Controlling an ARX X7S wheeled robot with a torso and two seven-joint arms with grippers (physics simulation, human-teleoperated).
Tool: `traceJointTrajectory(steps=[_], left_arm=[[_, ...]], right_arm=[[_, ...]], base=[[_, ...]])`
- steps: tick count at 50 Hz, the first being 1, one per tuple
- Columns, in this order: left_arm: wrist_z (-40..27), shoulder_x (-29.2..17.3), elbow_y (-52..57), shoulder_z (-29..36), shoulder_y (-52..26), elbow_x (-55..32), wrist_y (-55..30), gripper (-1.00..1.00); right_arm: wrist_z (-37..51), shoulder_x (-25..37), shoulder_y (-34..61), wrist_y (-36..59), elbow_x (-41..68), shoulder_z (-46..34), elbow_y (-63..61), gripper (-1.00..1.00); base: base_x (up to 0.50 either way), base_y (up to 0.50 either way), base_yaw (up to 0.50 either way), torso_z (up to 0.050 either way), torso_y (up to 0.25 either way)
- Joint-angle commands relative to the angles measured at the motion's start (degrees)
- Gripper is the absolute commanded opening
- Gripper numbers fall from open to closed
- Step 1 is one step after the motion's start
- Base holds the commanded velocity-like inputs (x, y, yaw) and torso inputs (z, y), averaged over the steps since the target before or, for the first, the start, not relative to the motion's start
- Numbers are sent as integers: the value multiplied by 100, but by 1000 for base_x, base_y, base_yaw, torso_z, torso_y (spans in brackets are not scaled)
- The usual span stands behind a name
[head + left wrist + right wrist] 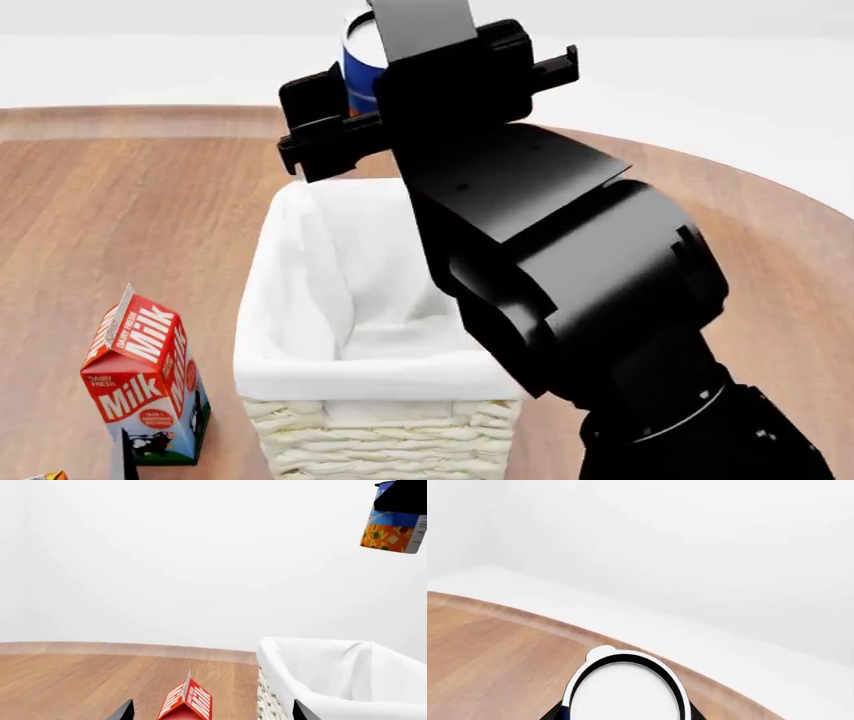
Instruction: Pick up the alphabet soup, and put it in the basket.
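The basket (350, 300), lined with white cloth and with nothing visible inside, sits on the desk (134, 210) directly below the right tool (400, 110). That tool is closed around the alphabet soup (358, 62), holding the blue can in the air. Beside the basket stands a red carton (144, 375) reading "Milk"; of the left tool (210, 711) only the fingertips show, spread apart and holding nothing.

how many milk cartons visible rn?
1. The red milk carton stands on the table left of the basket; the left wrist view shows its top too. A sliver at the head view's bottom-left corner may be another item; others may be hidden.
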Motion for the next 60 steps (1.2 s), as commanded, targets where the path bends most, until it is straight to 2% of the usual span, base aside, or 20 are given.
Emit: traceJointTrajectory(steps=[1,14,34,60], left_arm=[[-5,-20,34,7,22,-22,10,100],[-4,-5,-39,40,-41,-27,-35,100],[-192,-33,78,104,-38,343,-159,100],[-186,-45,55,141,-32,342,-63,100]], right_arm=[[-160,-228,218,-50,-276,-184,523,-100],[-426,-370,169,-426,-158,-48,1259,-100],[-344,-377,259,-363,-37,-110,1273,-100],[-309,-340,287,-351,84,-253,1207,-100]], base=[[0,0,0,0,0],[0,0,0,0,1],[0,0,0,0,1],[0,0,0,0,-85]])
